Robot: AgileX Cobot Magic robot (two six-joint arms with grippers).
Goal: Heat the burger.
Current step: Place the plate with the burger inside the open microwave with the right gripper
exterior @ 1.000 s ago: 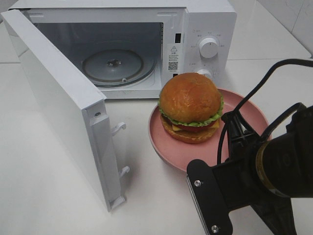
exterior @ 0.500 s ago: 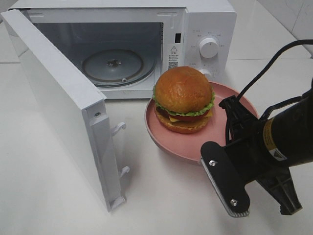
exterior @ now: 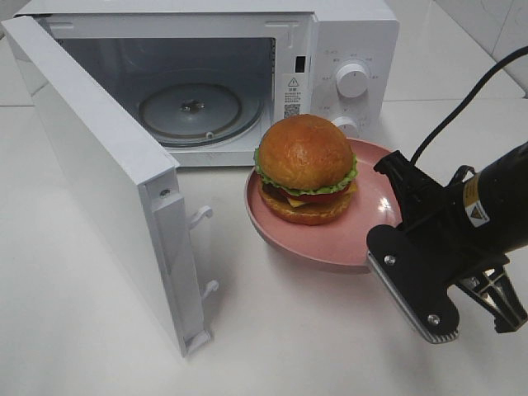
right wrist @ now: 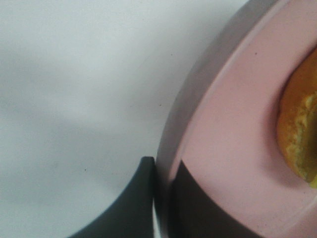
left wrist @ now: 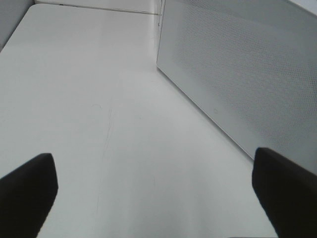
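The burger [exterior: 306, 169], with a glossy brown bun, lettuce and a red layer, sits on a round pink plate [exterior: 330, 239] just in front of the open microwave [exterior: 355, 49]. My right gripper [exterior: 386, 235] is shut on the plate's near right rim. The right wrist view shows its dark fingers [right wrist: 143, 198] pinching the pink plate [right wrist: 233, 129], one outside and one inside the rim, with the burger's bun [right wrist: 299, 134] at the edge. My left gripper [left wrist: 156, 198] is open over bare table beside the microwave door [left wrist: 237, 74]; it is out of the exterior view.
The microwave door [exterior: 99, 173] stands swung wide open to the left, reaching forward over the table. Inside lies the glass turntable [exterior: 191, 111]. Two white knobs [exterior: 353, 80] are on the right panel. The right arm's cable [exterior: 462, 103] arcs above the table.
The plate with the burger has shifted left and back, closer to the microwave opening. The right arm has swung to the right in the view while keeping its grip on the rim.
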